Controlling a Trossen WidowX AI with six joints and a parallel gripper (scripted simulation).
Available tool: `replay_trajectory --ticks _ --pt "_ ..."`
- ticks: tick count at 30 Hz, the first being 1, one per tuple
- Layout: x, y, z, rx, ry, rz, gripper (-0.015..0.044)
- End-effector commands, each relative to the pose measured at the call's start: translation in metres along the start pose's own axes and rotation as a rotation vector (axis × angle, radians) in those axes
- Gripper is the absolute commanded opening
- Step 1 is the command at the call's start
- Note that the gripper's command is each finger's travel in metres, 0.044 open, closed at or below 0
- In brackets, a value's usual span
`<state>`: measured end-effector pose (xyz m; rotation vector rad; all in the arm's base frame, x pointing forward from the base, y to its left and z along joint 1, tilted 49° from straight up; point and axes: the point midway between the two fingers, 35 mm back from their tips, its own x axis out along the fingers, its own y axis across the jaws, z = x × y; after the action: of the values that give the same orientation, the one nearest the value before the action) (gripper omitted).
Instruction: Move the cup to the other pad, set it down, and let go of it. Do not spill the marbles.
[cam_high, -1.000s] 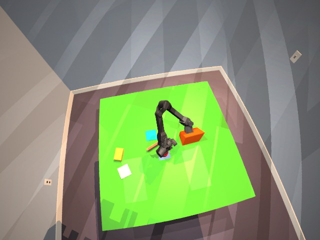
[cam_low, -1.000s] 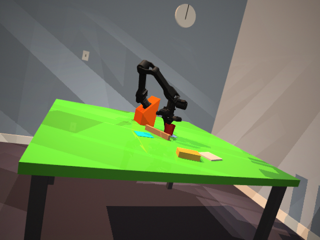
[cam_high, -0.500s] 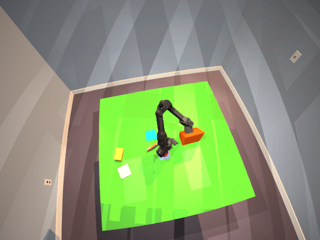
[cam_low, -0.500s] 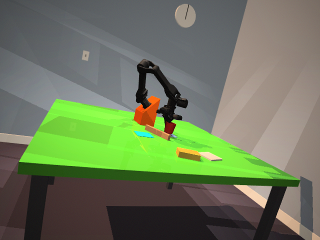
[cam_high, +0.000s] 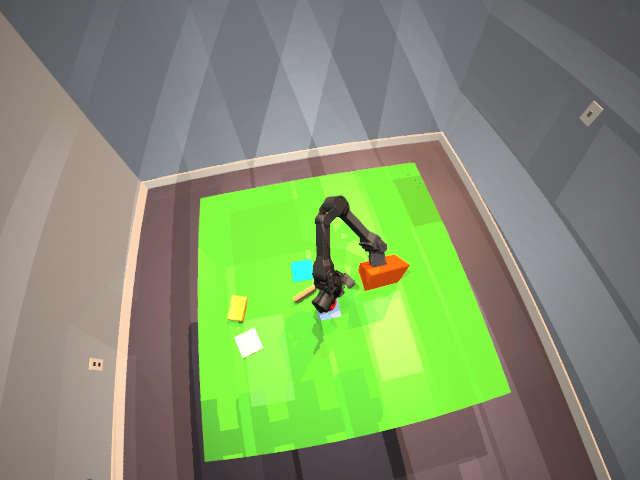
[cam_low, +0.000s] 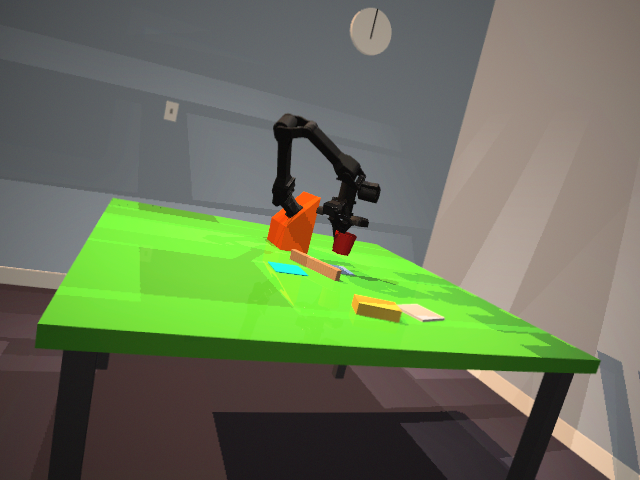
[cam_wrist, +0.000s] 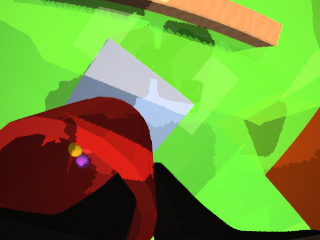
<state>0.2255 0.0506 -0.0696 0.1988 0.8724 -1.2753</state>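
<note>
My gripper (cam_high: 326, 301) (cam_low: 341, 230) (cam_wrist: 147, 168) is shut on the wall of the red cup (cam_low: 344, 243) (cam_wrist: 67, 154) (cam_high: 332, 306). It holds the cup a little above the table, over the pale blue pad (cam_high: 331, 314) (cam_wrist: 123, 76) (cam_low: 343, 269). In the wrist view a yellow marble (cam_wrist: 75, 150) and a purple marble (cam_wrist: 83, 160) lie inside the cup. The cyan pad (cam_high: 301, 270) (cam_low: 287, 268) lies flat on the green table (cam_high: 439, 335) (cam_low: 155, 289), beyond a tan bar. In the top view the arm hides most of the cup.
A tan wooden bar (cam_high: 303, 293) (cam_low: 315, 264) lies between the two pads. A large orange block (cam_high: 383, 272) (cam_low: 295, 227) (cam_wrist: 300, 174) stands at the arm's base. A yellow block (cam_high: 237, 307) (cam_low: 376, 307) and a white tile (cam_high: 248, 342) (cam_low: 421, 312) lie farther off.
</note>
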Motion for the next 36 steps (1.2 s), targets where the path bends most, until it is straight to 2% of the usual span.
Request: replay_trajectory --ticks 1,19,36 --pt "-0.003 0.000 0.000 0.004 0.003 -0.004 0.0000" --pt "-0.001 0.000 0.001 0.000 0.000 -0.002 0.0000" --pt "-0.003 -0.004 0.038 0.003 0.001 -0.004 0.0000"
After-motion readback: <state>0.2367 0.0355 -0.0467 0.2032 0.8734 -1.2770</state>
